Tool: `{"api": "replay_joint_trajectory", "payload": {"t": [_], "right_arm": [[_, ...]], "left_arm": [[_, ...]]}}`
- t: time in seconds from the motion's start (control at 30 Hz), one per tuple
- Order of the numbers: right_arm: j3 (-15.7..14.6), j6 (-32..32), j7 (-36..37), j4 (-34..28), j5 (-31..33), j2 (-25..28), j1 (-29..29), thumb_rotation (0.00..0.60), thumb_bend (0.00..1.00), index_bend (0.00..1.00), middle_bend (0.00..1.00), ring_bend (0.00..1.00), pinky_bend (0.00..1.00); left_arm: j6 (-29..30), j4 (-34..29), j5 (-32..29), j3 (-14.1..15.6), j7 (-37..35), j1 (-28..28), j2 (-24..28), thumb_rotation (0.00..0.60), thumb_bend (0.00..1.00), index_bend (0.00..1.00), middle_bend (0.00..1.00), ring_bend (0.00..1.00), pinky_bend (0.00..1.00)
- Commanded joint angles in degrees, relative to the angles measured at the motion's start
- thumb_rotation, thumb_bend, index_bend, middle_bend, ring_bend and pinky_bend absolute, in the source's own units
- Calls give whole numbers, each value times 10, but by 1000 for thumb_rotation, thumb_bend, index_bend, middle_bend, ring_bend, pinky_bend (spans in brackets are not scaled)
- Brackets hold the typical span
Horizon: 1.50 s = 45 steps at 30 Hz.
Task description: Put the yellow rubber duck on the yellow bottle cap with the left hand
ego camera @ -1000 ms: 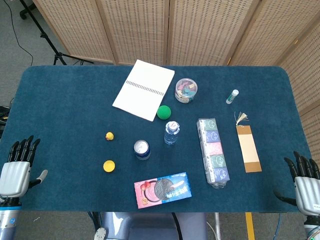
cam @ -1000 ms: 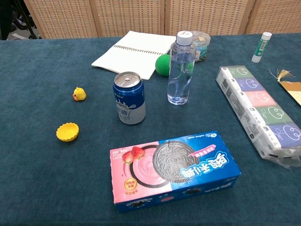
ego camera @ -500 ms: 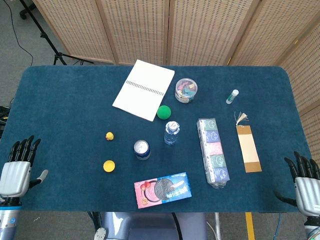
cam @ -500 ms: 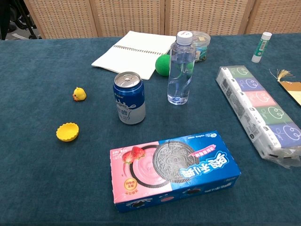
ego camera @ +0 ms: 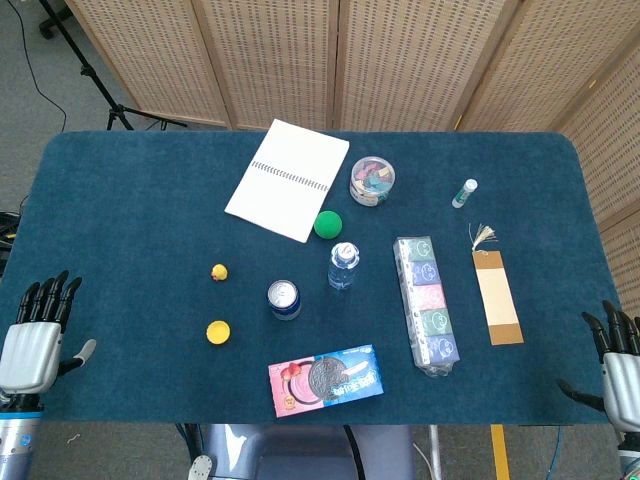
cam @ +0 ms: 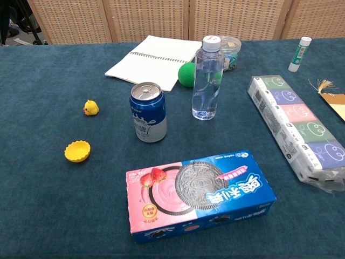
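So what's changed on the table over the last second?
Only the right hand moved, drawing back toward the right edge of the head view, holding nothing. The left hand stayed open at the table's edge; the duck and bottle cap haven't moved.

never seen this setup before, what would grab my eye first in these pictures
The pink and blue cookie box lies flat at the near edge of the dark blue table cloth, with the blue drink can and clear water bottle standing upright just behind it. Left of the can, the small yellow rubber duck and yellow bottle cap sit apart. Both hands, left hand and right hand, hang open at the table's near corners.
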Motion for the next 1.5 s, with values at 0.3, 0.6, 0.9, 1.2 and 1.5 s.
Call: {"api": "replay_joint_trajectory", "payload": {"t": [0.3, 0.6, 0.9, 1.2, 1.5], "right_arm": [[2, 2, 8, -1, 2, 4, -2, 600, 0, 118, 0, 0, 0], [2, -6, 6, 0, 4, 3, 1, 600, 0, 118, 0, 0, 0], [4, -13, 13, 1, 9, 4, 4, 600, 0, 118, 0, 0, 0], [5, -19, 23, 3, 13, 7, 6, 600, 0, 118, 0, 0, 0], [5, -17, 36, 4, 11, 12, 4, 600, 0, 118, 0, 0, 0]], "left_arm": [[-91, -44, -60, -46, 11, -59, 17, 600, 215, 102, 0, 0, 0], [-250, -60, -230, -123, 89, -185, -8, 600, 216, 174, 0, 0, 0], [-292, -19, -388, -146, 208, -285, -80, 600, 219, 277, 0, 0, 0], [-278, 20, -493, -144, 301, -362, -136, 600, 224, 304, 0, 0, 0], [-267, 39, -537, -136, 315, -392, -167, 600, 232, 321, 0, 0, 0]]}}
